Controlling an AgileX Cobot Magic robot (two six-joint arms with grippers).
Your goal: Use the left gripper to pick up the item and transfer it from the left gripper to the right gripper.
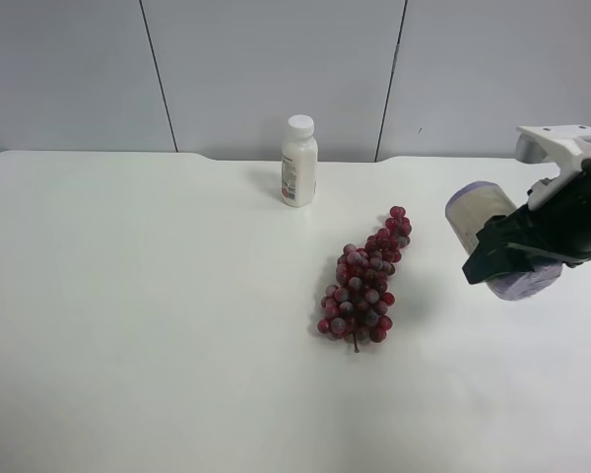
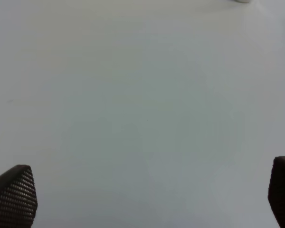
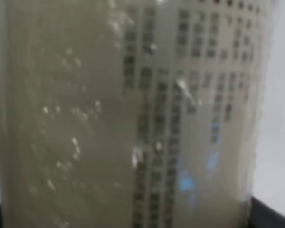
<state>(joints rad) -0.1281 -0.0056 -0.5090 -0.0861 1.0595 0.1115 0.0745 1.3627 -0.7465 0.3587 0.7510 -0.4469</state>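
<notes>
A translucent grey cylindrical container (image 1: 481,211) with a purple end is held tilted above the table at the exterior high view's right. My right gripper (image 1: 512,258) is shut on it. In the right wrist view the container's printed label (image 3: 180,114) fills the frame, and the fingertips show only at the bottom corners. My left gripper (image 2: 149,197) is open and empty over bare white table (image 2: 142,95). Only its two dark fingertips (image 2: 14,194) show. The left arm is out of the exterior high view.
A bunch of dark red grapes (image 1: 364,281) lies on the white table (image 1: 128,296) near the middle, left of the held container. A white bottle (image 1: 298,161) stands upright behind the grapes, near the table's far edge.
</notes>
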